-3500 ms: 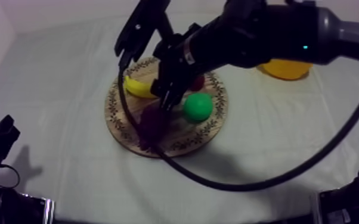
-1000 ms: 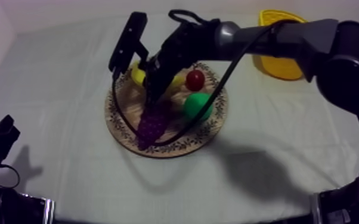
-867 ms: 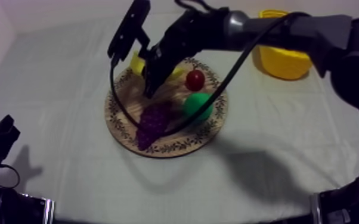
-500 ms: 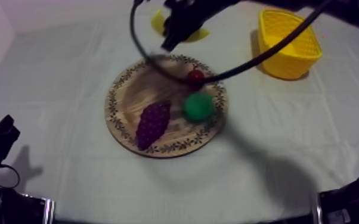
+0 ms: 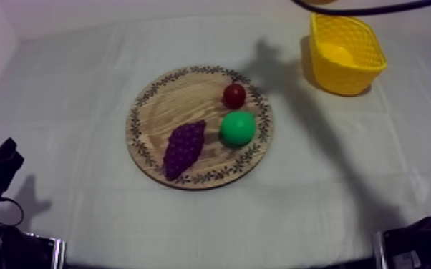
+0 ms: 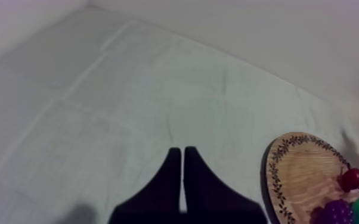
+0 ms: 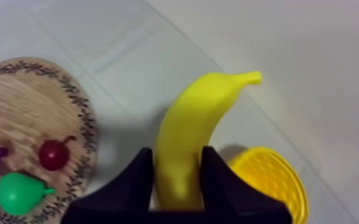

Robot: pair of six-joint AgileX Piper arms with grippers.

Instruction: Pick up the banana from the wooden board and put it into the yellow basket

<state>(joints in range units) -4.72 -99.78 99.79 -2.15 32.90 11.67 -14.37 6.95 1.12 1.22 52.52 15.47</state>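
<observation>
At the near left of the worktop [image 5: 82, 222] my left end effector [image 6: 183, 150] sits low over bare cloth, its two fingers pressed together in a narrow wedge with nothing between them. The board [image 5: 157, 114] lies off to its right. That board is at the middle of the worktop. On it the grapes [image 5: 183, 147] are nearest me, the pear [image 5: 238, 128] is just to their right, and the small red fruit [image 5: 234, 95] is a little farther back, close to the pear; I cannot tell whether the two touch. At the far right stands the basket [image 5: 344, 80], well apart from the board. My right end effector [image 7: 177, 152] is up off the cloth and clamped on the banana [image 7: 200, 119], one finger on each side of its thick lower part. The fruit's curved tip points away from the fingers. From the right wrist camera the banana hangs above bare cloth between the board and the basket, with the basket's rim just beside one finger.
</observation>
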